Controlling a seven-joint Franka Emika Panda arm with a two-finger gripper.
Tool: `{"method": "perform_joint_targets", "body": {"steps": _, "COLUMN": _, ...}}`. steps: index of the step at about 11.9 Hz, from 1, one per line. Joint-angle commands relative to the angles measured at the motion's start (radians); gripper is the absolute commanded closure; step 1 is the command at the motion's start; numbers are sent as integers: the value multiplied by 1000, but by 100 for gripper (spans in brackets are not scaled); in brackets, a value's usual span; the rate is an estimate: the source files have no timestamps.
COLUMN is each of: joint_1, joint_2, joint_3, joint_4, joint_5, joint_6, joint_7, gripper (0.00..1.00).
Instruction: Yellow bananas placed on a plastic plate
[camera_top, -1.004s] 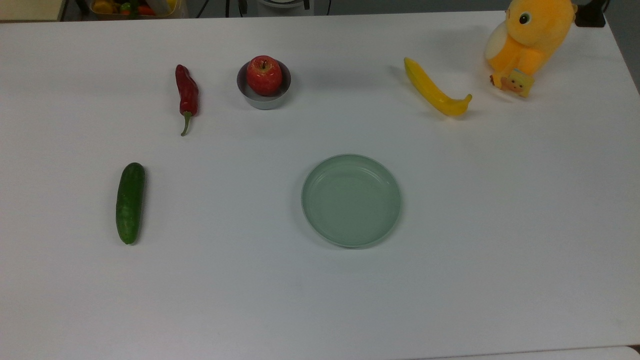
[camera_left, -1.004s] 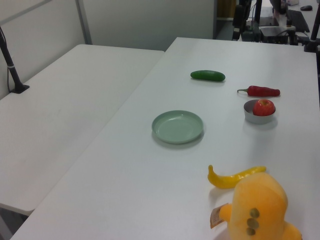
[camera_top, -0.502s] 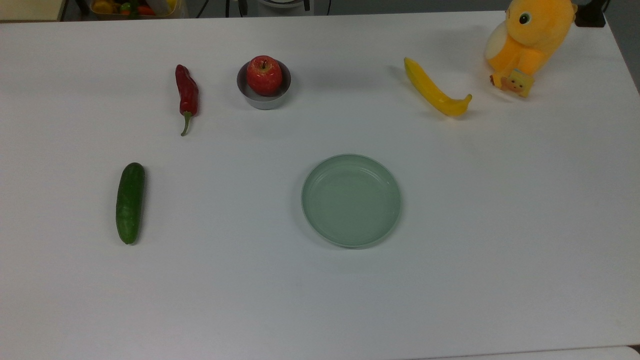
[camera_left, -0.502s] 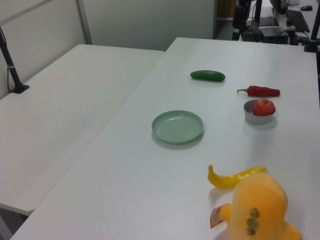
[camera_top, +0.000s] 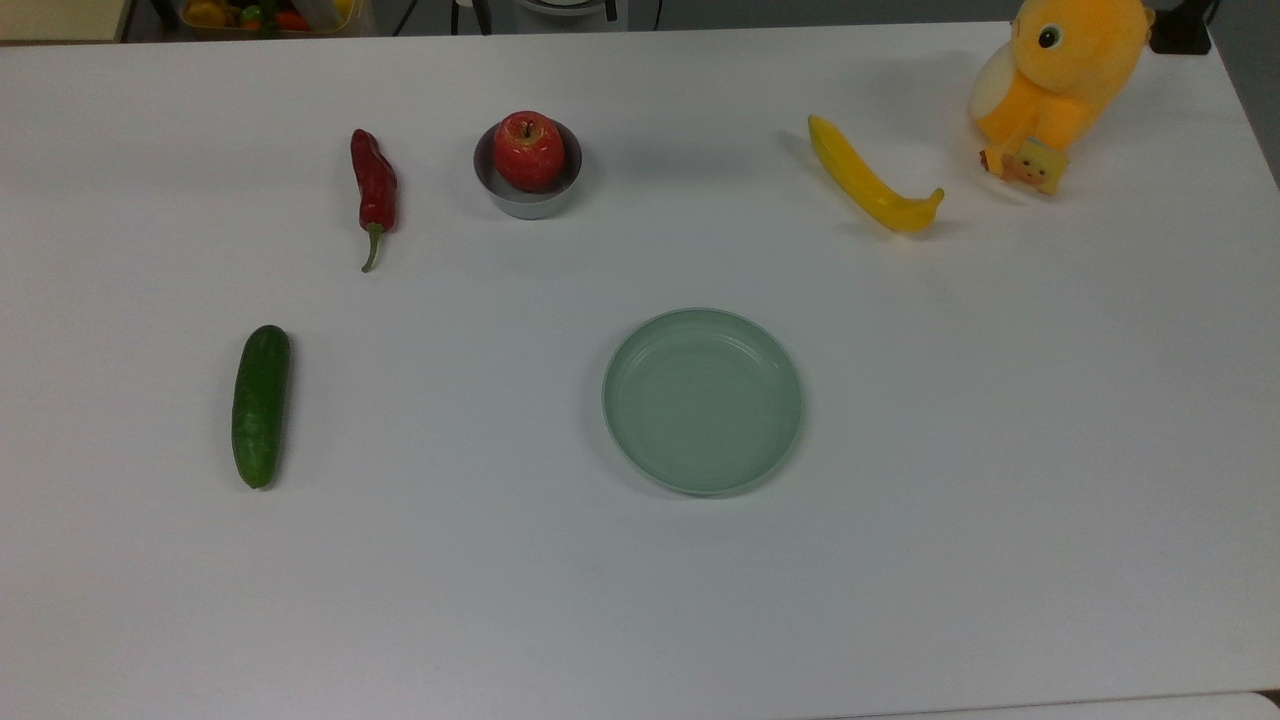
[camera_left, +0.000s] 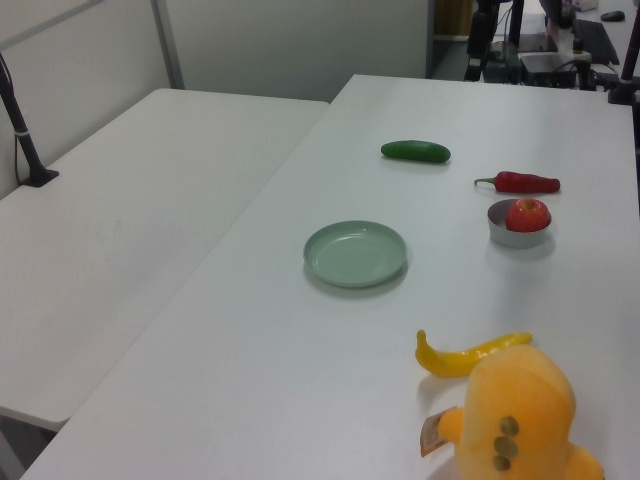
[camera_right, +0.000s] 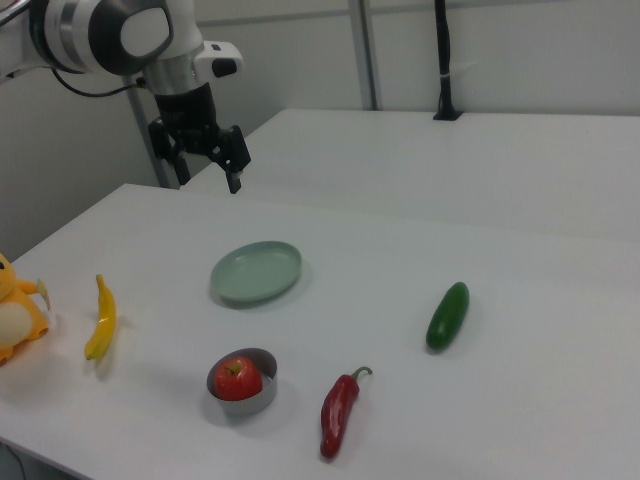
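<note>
The long, slim, slightly curved bright yellow banana (camera_top: 868, 180) lies flat on the white table (camera_top: 1000, 450), just beside the orange-yellow plush toy (camera_top: 1060, 85) and well apart from the round, shallow pale green plastic plate (camera_top: 702, 400), which holds nothing. The banana will probably handle as a light, fairly stiff thing with a smooth, somewhat slippery skin, so a hold across its thicker middle, away from the upturned stem tip, looks the surest. The arm's two-finger gripper (camera_right: 205, 166) hangs high above the table in the right view, its fingers spread apart and holding nothing (well away from the fruit). The small grey metal bowl (camera_top: 528, 190) has a red apple (camera_top: 528, 150) sitting in it. A red chilli pepper (camera_top: 373, 190) and a dark green cucumber (camera_top: 261, 405) lie loose on the table.
</note>
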Motion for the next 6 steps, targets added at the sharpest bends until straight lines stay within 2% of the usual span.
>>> {"method": "perform_joint_targets", "body": {"steps": 1, "joint_1": -11, "joint_2": 16, "joint_3": -4, "joint_4": 12, "joint_5": -20, "joint_6": -56, "joint_7": -182, "gripper": 0}}
{"method": "perform_joint_targets", "body": {"steps": 6, "joint_1": -8, "joint_2": 137, "joint_3": -2, "joint_4": 22, "joint_5": -50, "joint_6": 60, "joint_7": -190, "gripper": 0}}
